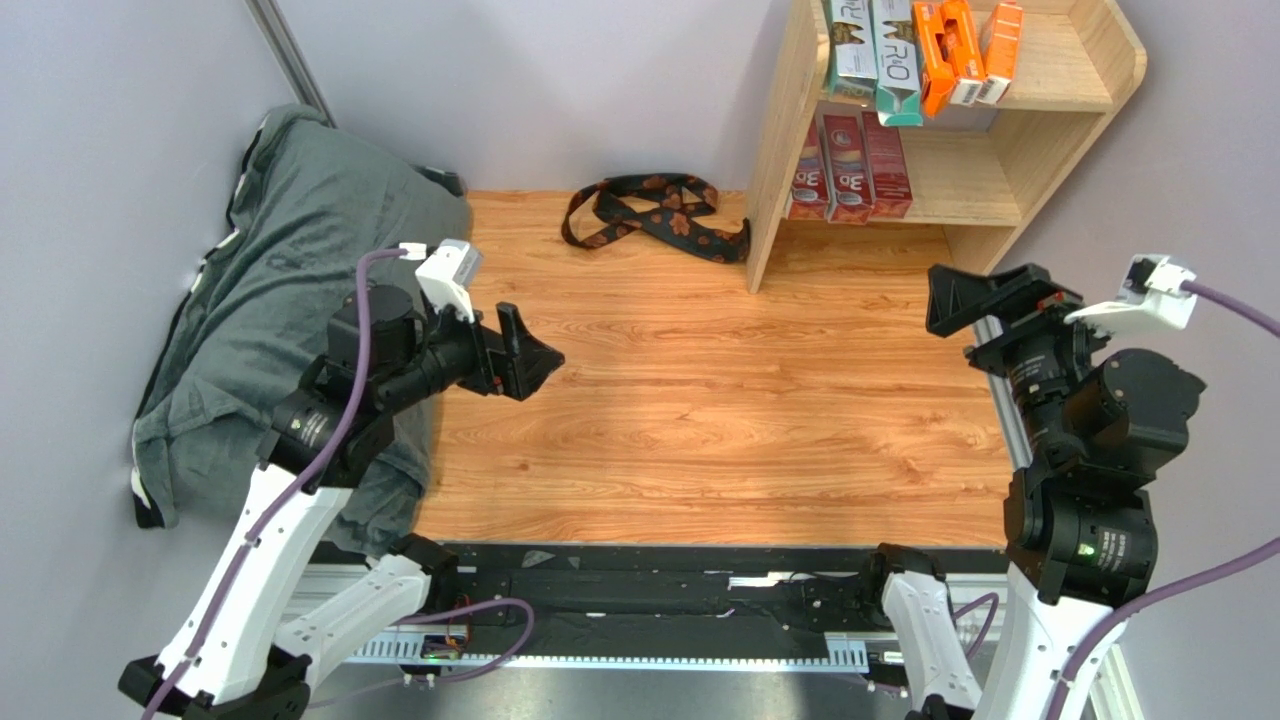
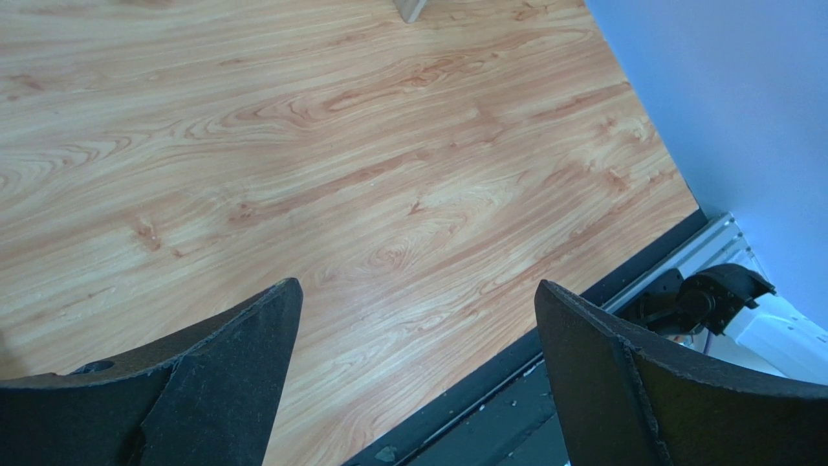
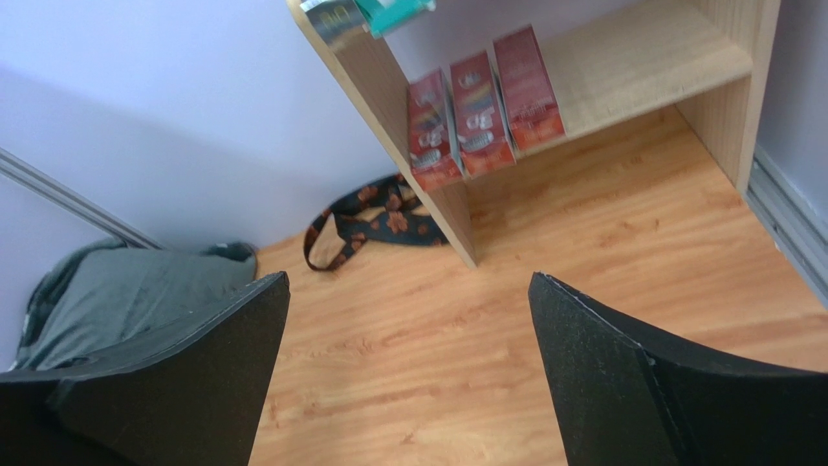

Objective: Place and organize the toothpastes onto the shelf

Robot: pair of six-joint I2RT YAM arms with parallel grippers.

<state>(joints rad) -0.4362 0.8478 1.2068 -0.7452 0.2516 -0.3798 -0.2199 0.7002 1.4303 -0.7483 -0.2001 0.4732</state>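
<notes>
Three reds (image 1: 849,168) side by side low on the shelf (image 1: 781,143), other boxes (image 1: 897,60) up top, so hold left pincer (image 2: 418,296) and right pincer (image 3: 408,286) each spread wide and empty, and back off slowly, bumping nothing.

The light-wood two-tier shelf (image 1: 784,143) runs off the overhead view's top edge, which also cuts the far ends of the silver-white carton (image 1: 852,42), the teal carton (image 1: 900,102) and the bright orange cartons (image 1: 950,53) on its upper tier. That tier hides the backs of the three dark red cartons (image 1: 849,168) below. From the right wrist, perhaps two upper cartons show by their near ends only.
</notes>
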